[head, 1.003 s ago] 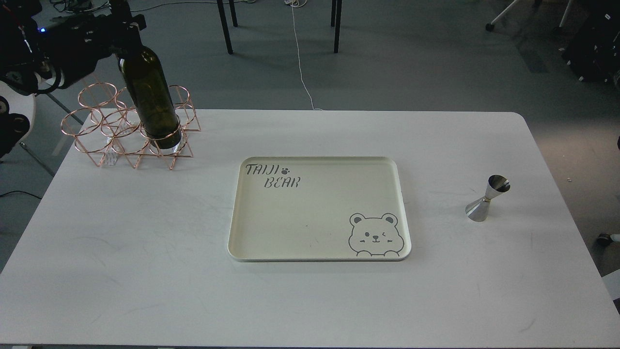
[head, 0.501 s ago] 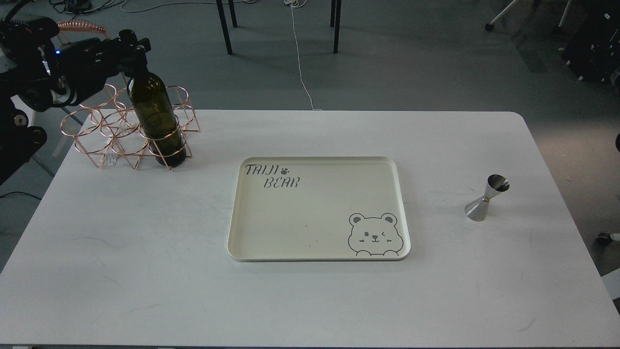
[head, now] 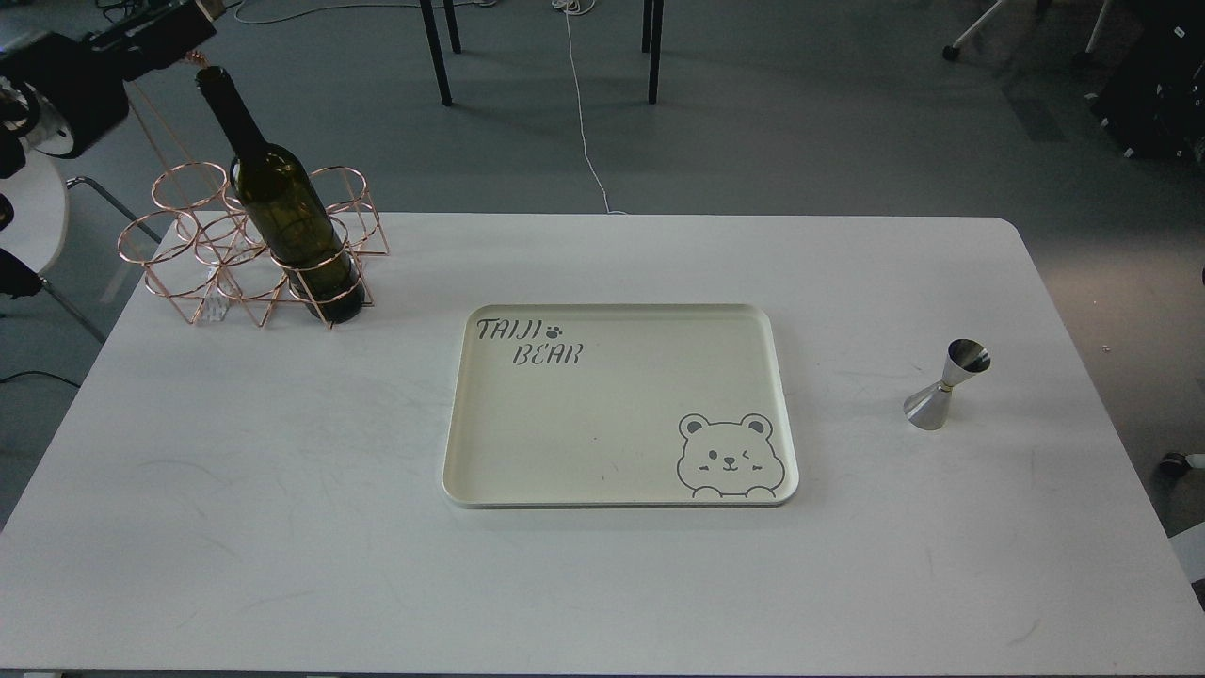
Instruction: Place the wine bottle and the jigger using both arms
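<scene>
We are looking down on a white table [head: 282, 527] with rounded corners, standing on a grey floor [head: 800, 122]. Beyond the table's far edge, dark chair legs [head: 438, 52] are standing on the floor and a thin white cable [head: 584, 113] is trailing across it toward the table.

A cream tray [head: 612, 414] is lying at the middle of the table, printed with the words TAIJI BEAR and a winking bear face. We are using this tray as our landmark.

Our left arm [head: 66, 80] is reaching in at the upper left corner of the view, far to the left of the tray and beyond it. Its gripper [head: 193, 14] is sitting at the very top edge, dark and partly cut off, so we cannot tell whether its jaws are apart or together.

The wine bottle [head: 282, 202] is standing in a copper wire rack [head: 216, 254] on the table's far left corner, well to the left of the tray and beyond it. The bottle is leaning, with its neck tilting up and to the left. Its top is just below the gripper, and the two are looking apart.

The jigger [head: 946, 386] is standing on the table well to the right of the tray, with nothing touching it. Our right arm is not showing.
</scene>
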Robot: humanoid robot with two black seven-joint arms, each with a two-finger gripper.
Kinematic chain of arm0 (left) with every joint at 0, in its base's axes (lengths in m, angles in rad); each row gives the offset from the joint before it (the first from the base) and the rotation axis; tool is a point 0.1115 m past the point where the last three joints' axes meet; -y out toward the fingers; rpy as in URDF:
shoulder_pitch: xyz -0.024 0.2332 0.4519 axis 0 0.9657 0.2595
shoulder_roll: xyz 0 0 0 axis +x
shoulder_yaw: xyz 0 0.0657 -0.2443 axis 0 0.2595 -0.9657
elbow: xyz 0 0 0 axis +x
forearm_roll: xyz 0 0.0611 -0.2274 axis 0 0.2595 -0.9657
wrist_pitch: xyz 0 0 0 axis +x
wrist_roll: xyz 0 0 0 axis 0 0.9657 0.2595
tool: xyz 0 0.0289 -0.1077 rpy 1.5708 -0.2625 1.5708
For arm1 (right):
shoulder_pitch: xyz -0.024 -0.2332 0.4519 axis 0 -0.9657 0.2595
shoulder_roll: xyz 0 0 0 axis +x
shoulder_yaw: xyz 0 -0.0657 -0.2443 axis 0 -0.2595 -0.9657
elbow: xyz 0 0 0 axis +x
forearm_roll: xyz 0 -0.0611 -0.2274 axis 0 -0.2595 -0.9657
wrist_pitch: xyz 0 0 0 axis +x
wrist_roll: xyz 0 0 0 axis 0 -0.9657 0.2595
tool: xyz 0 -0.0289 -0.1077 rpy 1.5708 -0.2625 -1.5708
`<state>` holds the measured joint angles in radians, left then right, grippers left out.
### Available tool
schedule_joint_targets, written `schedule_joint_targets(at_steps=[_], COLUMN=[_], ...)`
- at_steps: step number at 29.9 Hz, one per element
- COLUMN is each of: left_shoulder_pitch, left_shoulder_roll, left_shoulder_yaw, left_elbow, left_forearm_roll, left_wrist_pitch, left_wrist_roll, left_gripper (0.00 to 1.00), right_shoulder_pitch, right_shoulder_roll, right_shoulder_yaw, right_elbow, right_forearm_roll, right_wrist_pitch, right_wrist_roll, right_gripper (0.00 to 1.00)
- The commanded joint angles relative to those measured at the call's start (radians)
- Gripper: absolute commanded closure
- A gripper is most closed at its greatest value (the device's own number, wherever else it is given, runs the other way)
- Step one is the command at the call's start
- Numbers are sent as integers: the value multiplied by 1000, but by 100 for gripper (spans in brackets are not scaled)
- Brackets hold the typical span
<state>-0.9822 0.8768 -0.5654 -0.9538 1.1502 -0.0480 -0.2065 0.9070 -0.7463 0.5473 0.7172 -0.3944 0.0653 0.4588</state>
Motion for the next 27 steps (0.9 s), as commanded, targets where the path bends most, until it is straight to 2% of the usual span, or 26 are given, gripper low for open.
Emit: schedule_joint_targets(at_steps=[1,5,10,16,22,24,27], left_shoulder_pitch=[-19,-15,-3,62,122,141,157], left_shoulder_roll=[62,106,91,-4,-88,-117,-156], left_shoulder_yaw=[2,10,10,7,-1,-2,-2], left_elbow=[3,18,151,314,414,432,460], left_forearm_roll=[-333,-584,-905,-1384,-1529,-1572,-1619], left_wrist_pitch=[-9,-47,-133,-277,-383,-397,-400], left_wrist_roll=[1,1,-1,1,6,6,9], left_gripper=[2,2,2,2,2,2,2], right_shoulder_pitch=[-5,-8,-11,-60,-60,-62,-73], right_shoulder_roll=[-2,-2,-2,34,128,153,169], right_shoulder_yaw=[3,5,20,17,22,23,23], right_elbow=[-4,-5,-18,-62,-186,-231,-301], right_forearm_roll=[0,0,25,291,469,517,601], right_wrist_pitch=[4,-7,-10,-4,16,57,186], right_wrist_roll=[0,0,14,6,-12,-17,-49], right_gripper=[1,1,1,1,1,1,1])
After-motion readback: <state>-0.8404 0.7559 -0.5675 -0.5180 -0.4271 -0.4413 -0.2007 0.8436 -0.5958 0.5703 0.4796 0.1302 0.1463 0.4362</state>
